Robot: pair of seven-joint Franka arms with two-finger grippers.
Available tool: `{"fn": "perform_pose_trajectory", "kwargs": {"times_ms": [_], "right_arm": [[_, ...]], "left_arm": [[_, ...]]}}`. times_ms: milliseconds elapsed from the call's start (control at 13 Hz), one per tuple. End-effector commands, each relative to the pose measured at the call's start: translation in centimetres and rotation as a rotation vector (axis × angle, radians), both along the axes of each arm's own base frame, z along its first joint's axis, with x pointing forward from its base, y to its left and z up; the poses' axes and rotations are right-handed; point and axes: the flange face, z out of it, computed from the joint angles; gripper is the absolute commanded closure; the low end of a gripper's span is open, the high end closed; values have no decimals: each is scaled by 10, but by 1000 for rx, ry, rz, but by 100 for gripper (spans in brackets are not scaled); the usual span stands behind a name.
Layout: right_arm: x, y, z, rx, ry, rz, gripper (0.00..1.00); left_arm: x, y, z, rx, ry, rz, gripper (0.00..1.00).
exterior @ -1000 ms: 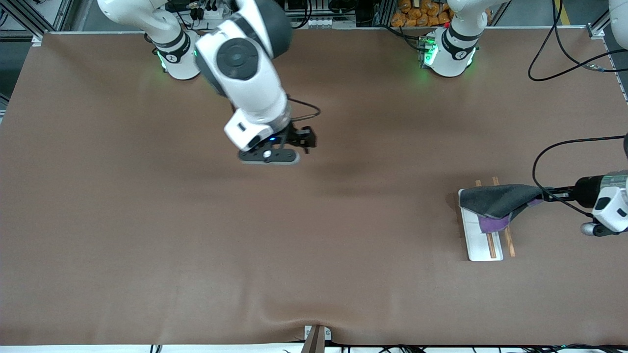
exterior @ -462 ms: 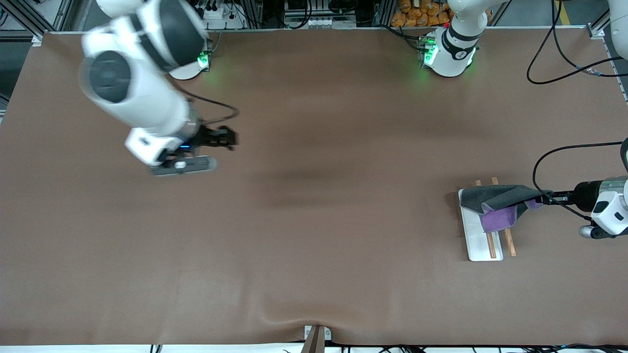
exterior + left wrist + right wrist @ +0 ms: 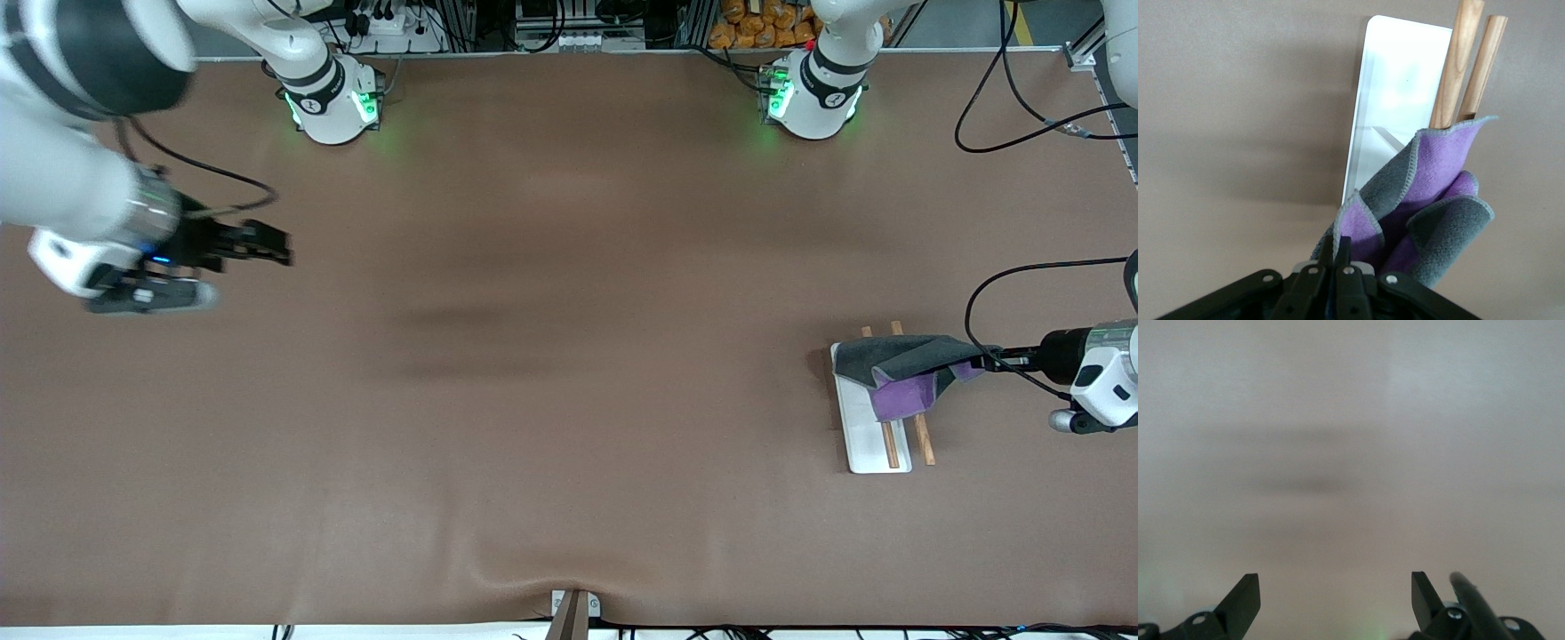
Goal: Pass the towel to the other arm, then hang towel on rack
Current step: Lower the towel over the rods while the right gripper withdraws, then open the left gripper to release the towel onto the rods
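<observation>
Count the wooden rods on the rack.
2: both rods lie side by side over the rack, toward the left arm's end of the table, with the towel draped across them.

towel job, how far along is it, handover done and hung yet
The handover looks done: the left claw is shut on the towel, while the right claw is open and empty over the table's right-arm end. In hand: the towel is draped over the rack and its two wooden rods, one corner pinched. Left: let go and pull clear so it hangs on its own.
</observation>
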Motion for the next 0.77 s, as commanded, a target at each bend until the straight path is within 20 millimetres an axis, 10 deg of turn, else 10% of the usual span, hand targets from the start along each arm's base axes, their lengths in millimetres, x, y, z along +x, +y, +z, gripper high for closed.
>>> {"fn": "perform_pose_trajectory", "kwargs": {"times_ms": [0,154,692], "right_arm": [[-18,-35,10,-53,11,-30,0],[-26,-53,29,-140,-33,-4,0],[-34,-113,66,-106,-111,50,0]], "left_arm": [[2,1,-1,16,-6,-21,87],[2,1,-5,14,0,-21,0],[2,-12,23,17,-22,-31,0]]}}
